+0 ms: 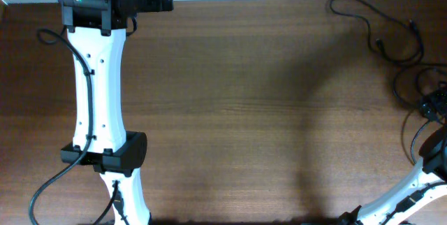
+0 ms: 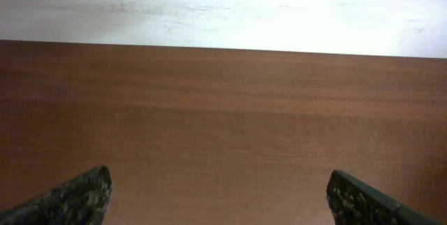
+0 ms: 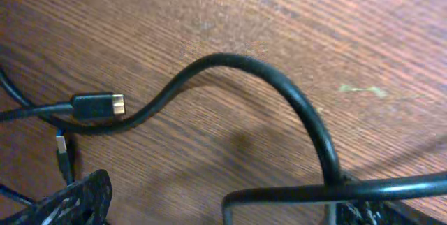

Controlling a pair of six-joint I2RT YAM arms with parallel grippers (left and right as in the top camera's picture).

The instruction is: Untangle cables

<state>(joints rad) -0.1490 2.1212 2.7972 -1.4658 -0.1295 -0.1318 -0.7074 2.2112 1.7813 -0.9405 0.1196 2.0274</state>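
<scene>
Cables [image 3: 94,105] under R gripper [image 3: 216,207]; jaws wide

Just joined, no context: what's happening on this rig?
Two arms are set to untangle cables, and nothing is gripped yet. The right gripper is open, low over the cables, with a metal-tipped plug lying loose beside it. The left gripper is open over bare table, away from the cables.

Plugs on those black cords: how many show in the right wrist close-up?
2: a larger plug at the left, a smaller plug just below it; others may be hidden.
</scene>
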